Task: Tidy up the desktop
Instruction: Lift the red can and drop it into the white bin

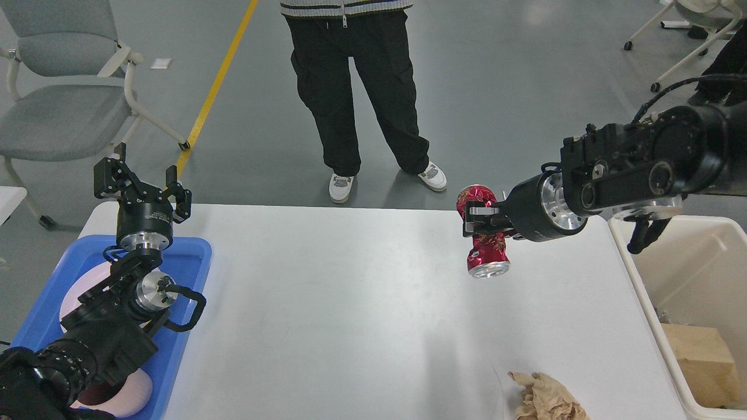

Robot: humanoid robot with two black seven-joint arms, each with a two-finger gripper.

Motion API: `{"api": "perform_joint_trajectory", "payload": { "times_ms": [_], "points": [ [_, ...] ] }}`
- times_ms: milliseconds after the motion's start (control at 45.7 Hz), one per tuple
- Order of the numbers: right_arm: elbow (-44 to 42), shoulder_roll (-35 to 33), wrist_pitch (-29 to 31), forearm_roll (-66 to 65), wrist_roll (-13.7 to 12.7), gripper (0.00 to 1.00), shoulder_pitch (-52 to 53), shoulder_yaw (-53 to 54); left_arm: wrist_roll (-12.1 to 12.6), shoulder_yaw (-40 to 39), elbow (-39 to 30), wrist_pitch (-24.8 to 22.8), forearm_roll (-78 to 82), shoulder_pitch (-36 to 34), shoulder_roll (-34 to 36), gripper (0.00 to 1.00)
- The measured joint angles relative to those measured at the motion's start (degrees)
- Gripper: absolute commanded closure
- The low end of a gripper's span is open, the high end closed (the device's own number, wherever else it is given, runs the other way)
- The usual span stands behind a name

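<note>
Right gripper (480, 214) pinching crushed red can (484, 245) at its waist, held aloft right of centre, above the desktop (350, 303). Left gripper (140, 185) spread, idle at left over blue tray (192, 256). Likely next: carry the can to cream bin (694, 268) at right edge; keep it level, clear the rim, release low. Crumpled paper (545, 399) remains at lower right.

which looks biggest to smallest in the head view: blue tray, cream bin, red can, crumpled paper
1. blue tray and cream bin: both cut off, too close to rank
2. red can, lifted nearer the camera
3. crumpled paper, partly cut off
</note>
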Motion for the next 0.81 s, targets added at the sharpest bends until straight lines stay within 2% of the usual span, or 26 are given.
{"api": "perform_joint_trajectory", "payload": {
  "times_ms": [109,284,459,634,700,722,809],
  "points": [
    [-4.48,-0.63,-0.37,-0.04,-0.15,1.00,-4.66,-2.86,0.00,0.00,0.00,0.00,0.00,0.00,0.00,0.04],
    [-22.89,-6.17,-0.46,-0.42,-0.14,1.00,-21.61,-10.76,0.00,-0.01,0.00,0.00,0.00,0.00,0.00,0.04],
    [-51.60,-16.00,-0.81,-0.09,-0.23,1.00,-47.18,-11.76,0.00,-0.02,0.00,0.00,0.00,0.00,0.00,0.04],
    [-83.18,-20.24,-1.80,3.24,-1.02,1.00,-73.57,-8.43,0.00,-0.02,0.00,0.00,0.00,0.00,0.00,0.04],
    [-90.32,-20.12,-1.91,5.06,-3.34,1.00,-80.26,-5.79,0.00,-0.02,0.00,0.00,0.00,0.00,0.00,0.04],
    [-92.69,-19.74,-2.13,6.07,-6.52,1.00,-82.88,-4.06,0.00,-0.01,0.00,0.00,0.00,0.00,0.00,0.04],
    [-93.96,-19.34,-3.08,6.94,-12.11,1.00,-84.51,-1.76,0.00,-0.02,0.00,0.00,0.00,0.00,0.00,0.04]
  ]
}}
